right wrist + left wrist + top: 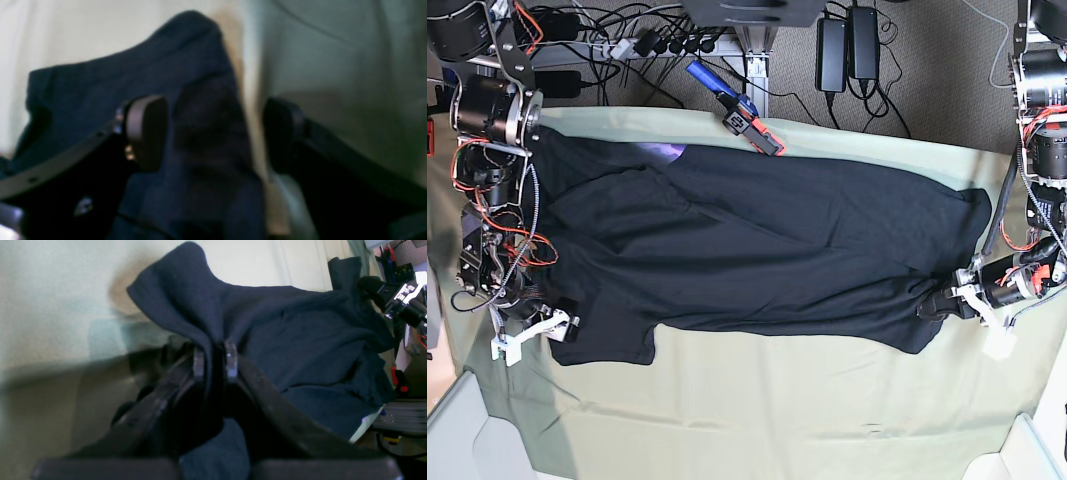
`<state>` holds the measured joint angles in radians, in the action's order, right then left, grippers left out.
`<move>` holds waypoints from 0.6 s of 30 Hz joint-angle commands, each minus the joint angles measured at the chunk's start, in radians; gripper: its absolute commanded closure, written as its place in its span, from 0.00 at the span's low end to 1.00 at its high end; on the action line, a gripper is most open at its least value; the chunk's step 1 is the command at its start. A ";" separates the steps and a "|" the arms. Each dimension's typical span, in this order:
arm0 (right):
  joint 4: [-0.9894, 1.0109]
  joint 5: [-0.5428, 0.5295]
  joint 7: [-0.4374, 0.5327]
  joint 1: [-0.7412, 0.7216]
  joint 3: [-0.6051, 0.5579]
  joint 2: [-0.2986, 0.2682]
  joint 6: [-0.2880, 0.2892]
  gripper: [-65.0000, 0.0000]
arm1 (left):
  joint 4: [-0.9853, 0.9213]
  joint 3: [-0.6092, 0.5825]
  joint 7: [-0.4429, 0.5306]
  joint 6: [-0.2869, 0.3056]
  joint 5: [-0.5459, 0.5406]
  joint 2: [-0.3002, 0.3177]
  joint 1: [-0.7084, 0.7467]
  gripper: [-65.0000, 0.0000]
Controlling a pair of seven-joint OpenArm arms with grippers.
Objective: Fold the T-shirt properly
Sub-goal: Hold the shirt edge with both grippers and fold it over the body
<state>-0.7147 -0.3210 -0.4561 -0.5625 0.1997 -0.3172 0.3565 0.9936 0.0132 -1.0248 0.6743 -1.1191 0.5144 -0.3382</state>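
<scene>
T-shirt (767, 245) is spread lengthwise across the pale green table cloth (757, 420); soft black knit, matte, wrinkled, edges uneven; a hint of purple is seen at its far edge. Left gripper (215, 363) is clenched on a raised, peaked fold of the T-shirt. Right gripper (213, 133) is spread wide over the fabric's edge, nothing gripped; view is blurred.

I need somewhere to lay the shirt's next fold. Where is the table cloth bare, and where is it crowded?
Bare: the wide strip of table cloth below the T-shirt, down to the near edge. Crowded: the far edge, with cables and a blue-and-orange tool, and both ends, where the left gripper pinches the shirt and the right gripper stands open.
</scene>
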 commanded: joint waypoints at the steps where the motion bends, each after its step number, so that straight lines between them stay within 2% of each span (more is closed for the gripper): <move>1: -0.019 -0.011 -0.018 -0.022 -0.004 0.006 0.067 0.31 | 0.015 0.006 0.011 0.024 -0.022 0.015 -0.025 0.91; 9: -0.122 -0.012 -0.077 -0.022 -0.004 0.038 0.067 0.31 | 0.015 0.006 0.011 0.024 -0.021 0.015 -0.025 0.91; 18: -0.127 0.002 -0.078 -0.022 -0.004 0.037 0.067 0.32 | 0.015 0.006 0.014 0.024 -0.021 0.015 -0.025 0.91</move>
<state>-0.8200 -0.3134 -0.5510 -0.5518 0.1947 -0.2684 0.3565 0.9936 0.0132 -1.0248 0.6743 -1.1191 0.5129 -0.3382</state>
